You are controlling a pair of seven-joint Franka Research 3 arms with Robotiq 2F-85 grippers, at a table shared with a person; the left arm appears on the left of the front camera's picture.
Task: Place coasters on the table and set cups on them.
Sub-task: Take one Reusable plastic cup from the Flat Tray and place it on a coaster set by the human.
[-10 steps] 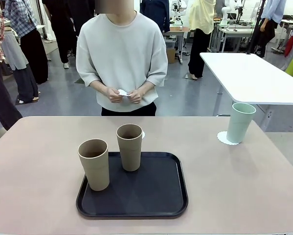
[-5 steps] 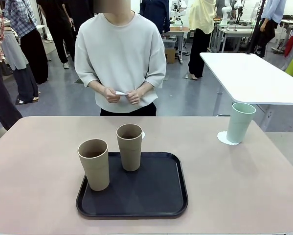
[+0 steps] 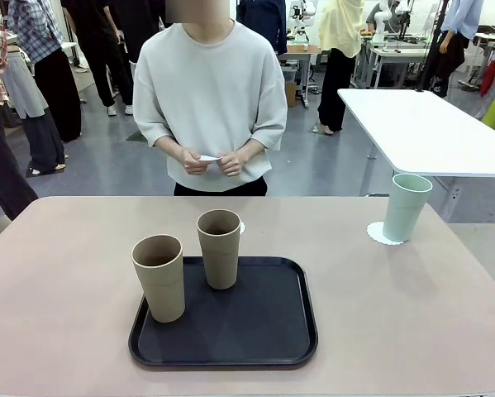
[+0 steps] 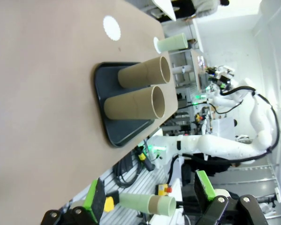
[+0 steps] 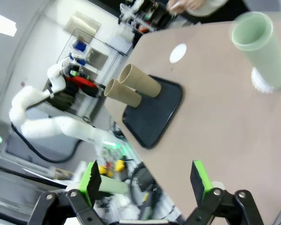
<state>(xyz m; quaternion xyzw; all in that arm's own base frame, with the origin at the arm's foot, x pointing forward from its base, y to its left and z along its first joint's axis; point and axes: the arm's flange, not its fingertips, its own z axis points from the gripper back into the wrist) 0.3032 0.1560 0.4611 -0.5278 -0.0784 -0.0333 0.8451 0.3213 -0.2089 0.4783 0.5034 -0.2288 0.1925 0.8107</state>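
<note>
Three cups (image 3: 159, 277) upright, mouths up

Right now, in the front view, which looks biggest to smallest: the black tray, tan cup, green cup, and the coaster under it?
1. black tray
2. tan cup
3. green cup, though it stands farther back, so the cups may match
4. coaster

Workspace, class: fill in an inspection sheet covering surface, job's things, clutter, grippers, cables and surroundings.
Surface: beige table with a black tray at the near middle.
Job's things: mint cup upright on a coaster, far right; tan cup and brown cup upright on the tray; second coaster bare behind them; the person's hands hold something white.
Clutter: nothing seen.
Grippers: left gripper and right gripper open, holding nothing.
Cables: black cables below the table's edge.
Surroundings: person at the far side; white table, people beyond.
</note>
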